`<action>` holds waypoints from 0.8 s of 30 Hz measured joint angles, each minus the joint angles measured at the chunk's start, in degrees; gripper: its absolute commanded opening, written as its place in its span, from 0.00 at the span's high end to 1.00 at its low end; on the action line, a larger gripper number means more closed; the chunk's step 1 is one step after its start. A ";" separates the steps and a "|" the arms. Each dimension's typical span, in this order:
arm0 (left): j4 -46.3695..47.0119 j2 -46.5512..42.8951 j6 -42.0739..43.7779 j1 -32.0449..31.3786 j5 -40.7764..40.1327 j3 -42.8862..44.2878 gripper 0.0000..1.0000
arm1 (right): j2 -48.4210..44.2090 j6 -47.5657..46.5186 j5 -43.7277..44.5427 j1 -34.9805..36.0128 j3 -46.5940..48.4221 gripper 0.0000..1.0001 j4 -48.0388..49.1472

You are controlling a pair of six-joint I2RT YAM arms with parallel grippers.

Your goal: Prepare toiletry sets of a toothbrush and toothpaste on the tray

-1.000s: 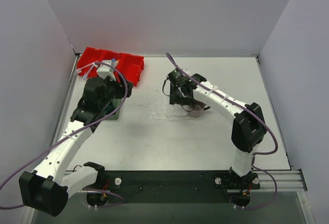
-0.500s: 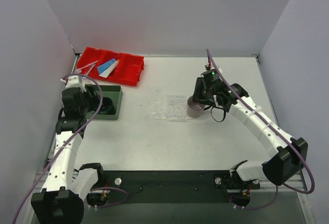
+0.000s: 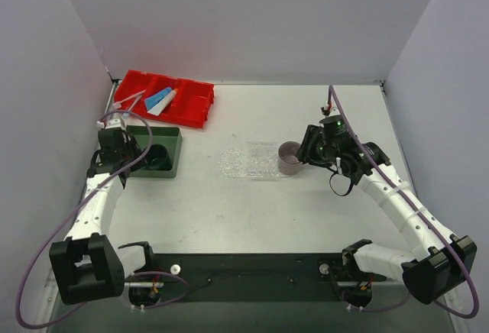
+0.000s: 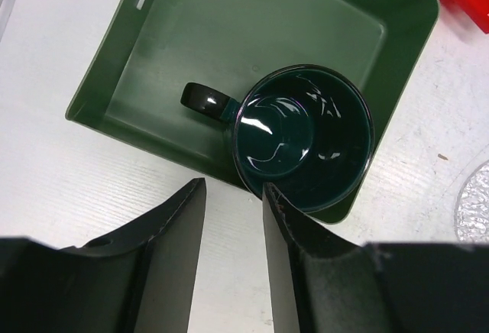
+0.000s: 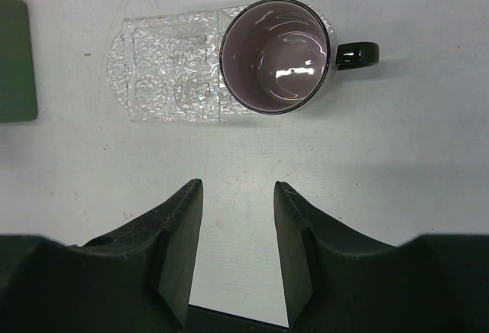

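Two thin pale toothbrushes [image 3: 128,103] lie in the left part of a red bin [image 3: 195,102]. A blue toothpaste tube [image 3: 160,95] and a white one [image 3: 163,106] rest beside them. The clear bumpy tray [image 3: 246,161] [image 5: 164,66] sits mid-table with the mauve-lined mug on its right end. My left gripper [image 3: 126,152] [image 4: 233,189] is open and holds nothing, hovering over the table at the near edge of a green tray. My right gripper [image 3: 307,151] [image 5: 238,184] is open and holds nothing, a short way from a mug.
A dark green square tray [image 3: 170,136] [image 4: 153,50] holds a dark green mug [image 3: 158,158] [image 4: 302,138]. A mauve-lined mug [image 3: 289,157] [image 5: 276,54] stands on the clear tray's right end, handle pointing away from it. Grey walls enclose the table.
My left arm drew back from the red bin to the green tray's left side and its jaws narrowed. My right arm pulled back to the right, away from the mauve-lined mug.
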 measured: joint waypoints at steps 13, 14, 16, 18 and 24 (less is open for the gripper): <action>0.11 7.43 -0.02 0.31 0.81 2.99 0.58 | -0.31 0.44 -3.54 -0.04 -1.46 0.62 2.51; 0.13 7.67 -0.02 0.33 0.83 3.08 0.58 | -0.31 0.50 -3.72 -0.04 -1.49 0.62 2.62; 0.09 8.39 -0.04 0.42 0.83 3.32 0.55 | -0.28 0.68 -4.09 -0.04 -1.55 0.62 2.93; 0.07 9.14 -0.02 0.48 0.83 3.54 0.55 | -0.26 0.81 -4.44 -0.04 -1.66 0.62 3.30; 0.07 11.21 -0.04 0.79 0.92 4.09 0.54 | 0.24 1.33 -5.09 -0.04 -1.84 0.62 3.69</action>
